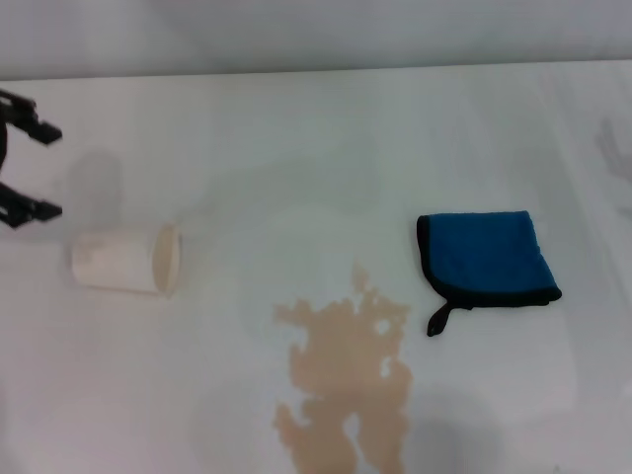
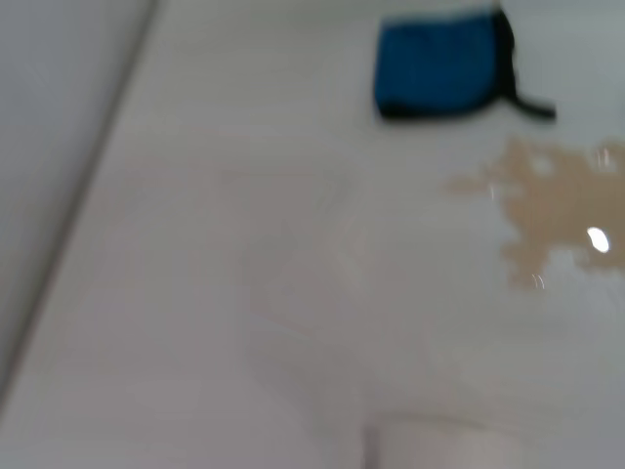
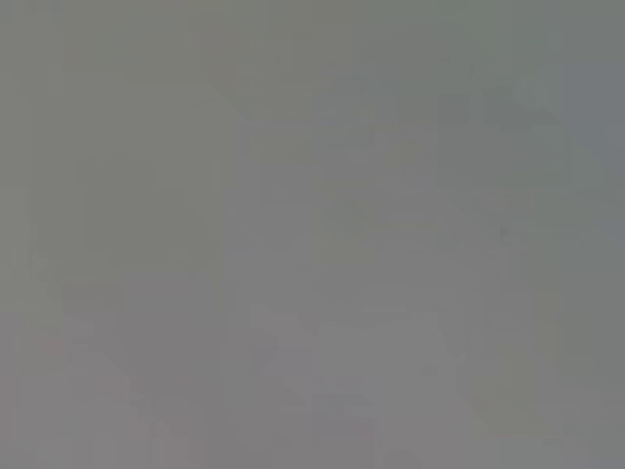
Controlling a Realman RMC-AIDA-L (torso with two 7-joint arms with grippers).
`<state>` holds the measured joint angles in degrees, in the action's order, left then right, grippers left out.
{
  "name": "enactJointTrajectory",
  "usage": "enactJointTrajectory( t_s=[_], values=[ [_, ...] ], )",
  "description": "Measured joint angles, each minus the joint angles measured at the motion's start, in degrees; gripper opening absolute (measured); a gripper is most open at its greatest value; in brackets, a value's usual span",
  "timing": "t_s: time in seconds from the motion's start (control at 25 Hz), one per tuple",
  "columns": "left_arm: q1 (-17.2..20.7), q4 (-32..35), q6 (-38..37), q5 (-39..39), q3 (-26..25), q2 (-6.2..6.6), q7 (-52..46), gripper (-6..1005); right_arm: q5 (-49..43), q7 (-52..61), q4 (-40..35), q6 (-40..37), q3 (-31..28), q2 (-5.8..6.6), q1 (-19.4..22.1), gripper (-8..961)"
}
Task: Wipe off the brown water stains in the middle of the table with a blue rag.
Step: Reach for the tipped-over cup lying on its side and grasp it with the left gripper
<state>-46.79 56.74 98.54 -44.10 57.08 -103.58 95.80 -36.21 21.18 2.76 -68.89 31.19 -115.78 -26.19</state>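
The blue rag (image 1: 486,258) lies folded on the white table (image 1: 296,148), right of centre, its black loop tag pointing toward the front. It also shows in the left wrist view (image 2: 439,66). The brown water stains (image 1: 346,380) spread in a ragged tan patch at the front centre, left of and nearer than the rag; they show in the left wrist view too (image 2: 552,210). My left gripper (image 1: 35,170) is open and empty at the far left edge, above the table. My right gripper is out of view; the right wrist view shows only flat grey.
A cream paper cup (image 1: 128,261) lies on its side at the left, between my left gripper and the stains, mouth toward the stains. The table's far edge (image 1: 316,69) meets a grey wall.
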Motion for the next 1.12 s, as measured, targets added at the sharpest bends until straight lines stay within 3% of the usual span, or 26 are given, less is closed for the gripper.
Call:
enactJointTrajectory(
  t_s=[0.32,0.48,0.64,1.12],
  values=[
    [-2.6,2.1,-0.3,13.7,0.1,-7.21,2.3,872,0.0,0.0,0.0,0.0,0.0,-0.03,0.1,856],
    [-2.4,2.2,-2.3,15.9,0.8,-9.75,3.9,872,0.0,0.0,0.0,0.0,-0.1,-0.04,0.2,856],
    [-1.6,1.8,-5.1,16.7,2.6,-11.25,4.5,872,0.0,0.0,0.0,0.0,-0.8,0.01,0.2,856],
    [-0.3,0.8,-10.1,18.3,6.0,-13.16,5.3,872,0.0,0.0,-0.6,1.9,-1.5,0.03,0.0,856]
  ],
)
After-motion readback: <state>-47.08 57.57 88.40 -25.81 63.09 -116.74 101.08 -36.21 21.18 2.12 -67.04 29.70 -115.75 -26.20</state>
